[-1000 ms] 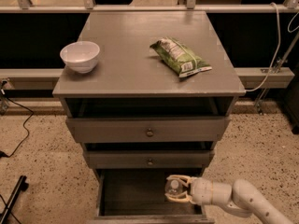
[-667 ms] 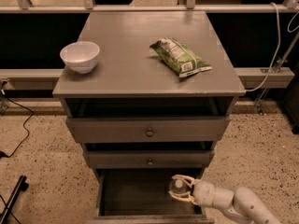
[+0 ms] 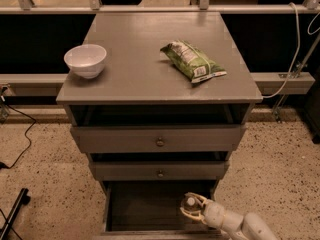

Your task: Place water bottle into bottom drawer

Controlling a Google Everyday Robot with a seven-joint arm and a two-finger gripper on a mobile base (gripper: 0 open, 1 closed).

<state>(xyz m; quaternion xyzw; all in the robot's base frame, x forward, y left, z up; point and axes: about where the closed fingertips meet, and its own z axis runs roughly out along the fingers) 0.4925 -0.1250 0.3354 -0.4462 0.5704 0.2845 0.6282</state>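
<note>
The pale arm (image 3: 240,225) extends from lower right, its end effector (image 3: 192,209) low, clasping the water bottle (image 3: 190,202).

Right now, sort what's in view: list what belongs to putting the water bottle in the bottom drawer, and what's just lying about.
Job: water bottle, held by the gripper at the right side of the open bottom drawer.
Lying about: white bowl and green snack bag, both on the cabinet top.

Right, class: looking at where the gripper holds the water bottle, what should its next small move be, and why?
Probably lower the water bottle a little, down to the drawer floor. The gripper, closed around it, hangs over the right front part of the open bottom drawer, within its walls, so only setting down and letting go seem left.
</note>
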